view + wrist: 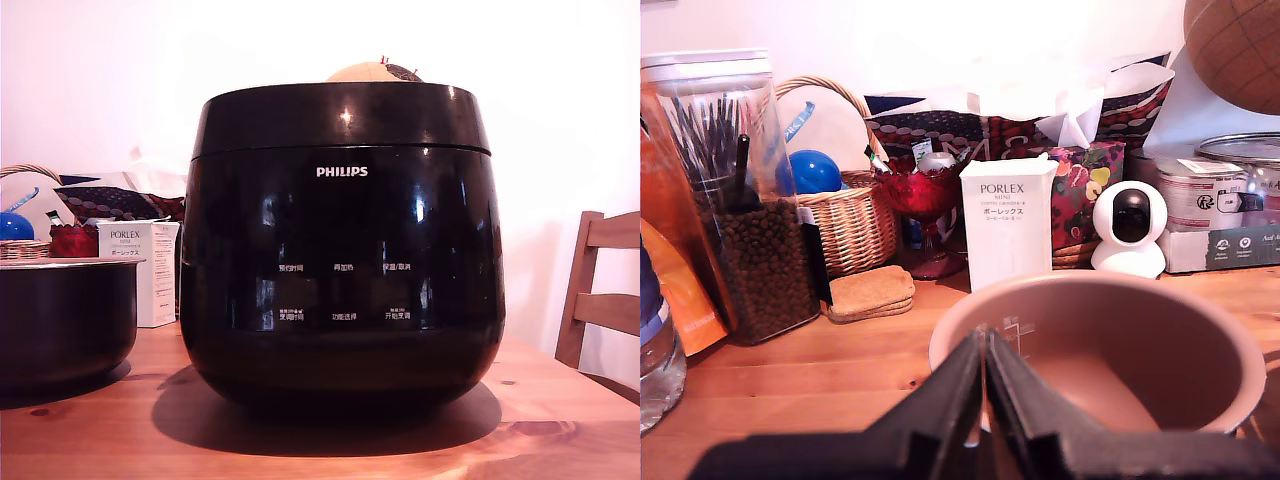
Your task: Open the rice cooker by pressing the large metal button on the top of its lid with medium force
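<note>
The rice cooker [342, 250] fills the middle of the exterior view: glossy black, a white PHILIPS logo on its front, standing on the wooden table [300, 440]. Its lid [342, 118] sits down flat on the body. The lid's top face and the metal button are hidden from this low front angle. My gripper [984, 340] appears only in the wrist view, its two black fingers pressed together with nothing between them. It hovers over a separate pot [1100, 350] with a brownish inside. The cooker is out of the wrist view.
The smaller black pot [62, 320] stands at the exterior view's left, beside a white PORLEX box [140, 270]. A wooden chair [605, 295] is at that view's right. Behind the pot are a wicker basket [845, 215], a clear jar [740, 200], a red goblet [925, 200] and a small white camera [1130, 228].
</note>
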Robot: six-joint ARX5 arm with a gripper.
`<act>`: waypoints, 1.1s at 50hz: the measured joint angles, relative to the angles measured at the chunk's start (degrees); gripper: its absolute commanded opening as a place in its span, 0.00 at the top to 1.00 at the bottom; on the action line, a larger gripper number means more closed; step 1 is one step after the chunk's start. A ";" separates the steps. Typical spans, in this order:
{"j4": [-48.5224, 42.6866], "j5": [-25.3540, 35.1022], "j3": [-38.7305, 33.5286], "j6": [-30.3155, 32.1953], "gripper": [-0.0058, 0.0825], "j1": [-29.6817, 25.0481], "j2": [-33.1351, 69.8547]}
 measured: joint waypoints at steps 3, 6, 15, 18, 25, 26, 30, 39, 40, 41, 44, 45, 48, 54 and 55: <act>-2.23 3.65 0.48 0.04 0.96 0.79 -0.22; -3.82 5.25 0.72 0.07 0.96 1.62 -0.28; -4.04 5.57 0.83 0.07 0.96 1.79 -0.28; -3.72 5.60 0.83 0.07 0.96 1.79 -0.28; 0.74 5.60 0.87 0.07 0.96 1.79 -0.28; 2.25 5.62 0.87 0.07 0.96 1.79 -0.28; 5.44 5.62 0.90 0.07 0.96 1.79 -0.28; 9.77 6.95 0.90 -0.15 0.96 1.79 -0.28; 10.29 7.06 0.90 -0.15 0.96 1.79 -0.28; 10.75 7.67 0.90 -2.08 0.96 1.79 -0.28; 12.61 8.85 0.92 -4.44 0.96 1.79 -0.28; 12.87 9.20 0.98 -4.59 0.96 1.79 -0.28; 12.85 10.73 1.22 -6.29 0.96 1.79 -0.28; 11.45 15.63 1.86 -7.61 0.96 1.79 -0.28; 10.99 16.76 2.08 -7.61 0.96 1.79 -0.28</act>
